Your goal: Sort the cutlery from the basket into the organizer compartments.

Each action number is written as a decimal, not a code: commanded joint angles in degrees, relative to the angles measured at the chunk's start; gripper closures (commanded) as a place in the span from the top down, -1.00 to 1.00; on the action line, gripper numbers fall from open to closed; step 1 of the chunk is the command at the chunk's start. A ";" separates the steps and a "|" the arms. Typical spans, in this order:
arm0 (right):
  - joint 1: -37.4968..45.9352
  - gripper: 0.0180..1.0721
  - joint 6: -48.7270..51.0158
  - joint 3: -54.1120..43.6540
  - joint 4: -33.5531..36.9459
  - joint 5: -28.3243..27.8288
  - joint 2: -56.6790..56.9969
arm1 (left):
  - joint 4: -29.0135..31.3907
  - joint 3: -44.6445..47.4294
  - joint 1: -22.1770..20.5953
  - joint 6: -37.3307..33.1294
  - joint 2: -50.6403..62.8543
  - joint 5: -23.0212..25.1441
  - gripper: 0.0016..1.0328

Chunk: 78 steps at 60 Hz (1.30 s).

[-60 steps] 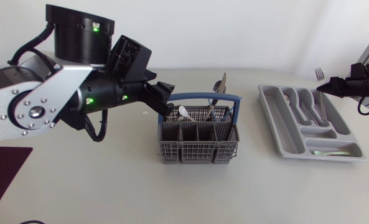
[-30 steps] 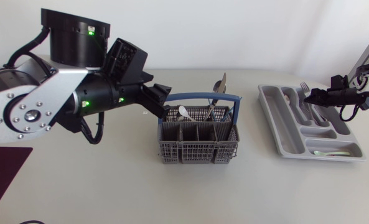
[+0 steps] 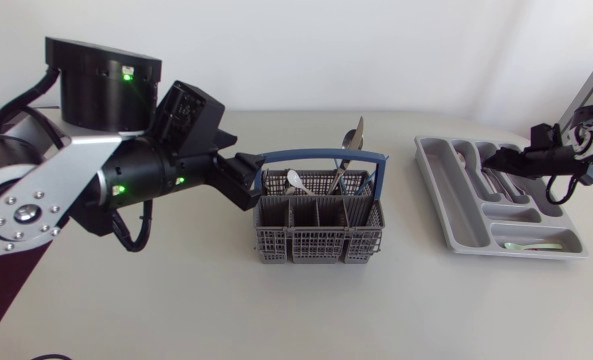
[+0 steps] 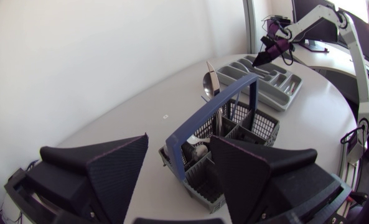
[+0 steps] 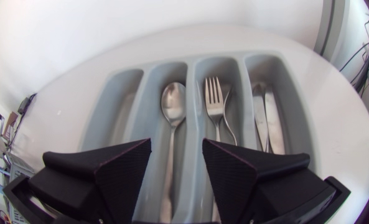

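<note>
The grey cutlery basket with a blue handle stands mid-table and holds several pieces, one spoon sticking up. My left gripper hovers open at the basket's left end; in the left wrist view the basket lies just ahead of the open gripper. The grey organizer lies at the right. My right gripper is open low over it. In the right wrist view a spoon, a fork and knives lie in separate long compartments ahead of the open gripper.
A small pale spoon lies in the organizer's front cross compartment. A dark maroon mat covers the table's left front corner. Bare tabletop stretches in front of the basket and between basket and organizer.
My right gripper came down with the fork from above the organizer, opened and let it go; the fork now lies in a compartment. My left arm shifted slightly toward the front.
</note>
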<state>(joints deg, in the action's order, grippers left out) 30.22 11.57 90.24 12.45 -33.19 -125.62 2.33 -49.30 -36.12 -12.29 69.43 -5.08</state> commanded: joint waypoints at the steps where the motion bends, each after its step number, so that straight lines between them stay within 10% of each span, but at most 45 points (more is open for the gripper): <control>1: -0.60 0.33 0.56 -5.77 -1.90 0.23 8.29 | 0.75 2.54 0.08 -1.68 -1.49 -0.54 0.32; 17: -5.78 0.31 1.79 -18.61 -1.64 -1.26 22.61 | 2.15 7.73 -1.67 -4.49 -3.16 -0.54 0.13; 48: -25.56 -0.78 -3.75 -22.12 -3.66 -1.53 21.12 | -0.22 14.67 -2.90 -7.74 -3.25 1.04 -0.81; 78: -30.13 -0.81 -5.77 -14.21 -3.92 -6.80 9.69 | -6.02 13.79 -3.87 -10.47 9.59 3.06 -0.93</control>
<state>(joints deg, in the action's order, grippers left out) 0.71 7.38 74.65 8.34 -38.74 -114.48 -2.50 -35.59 -40.25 -21.26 76.79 -2.39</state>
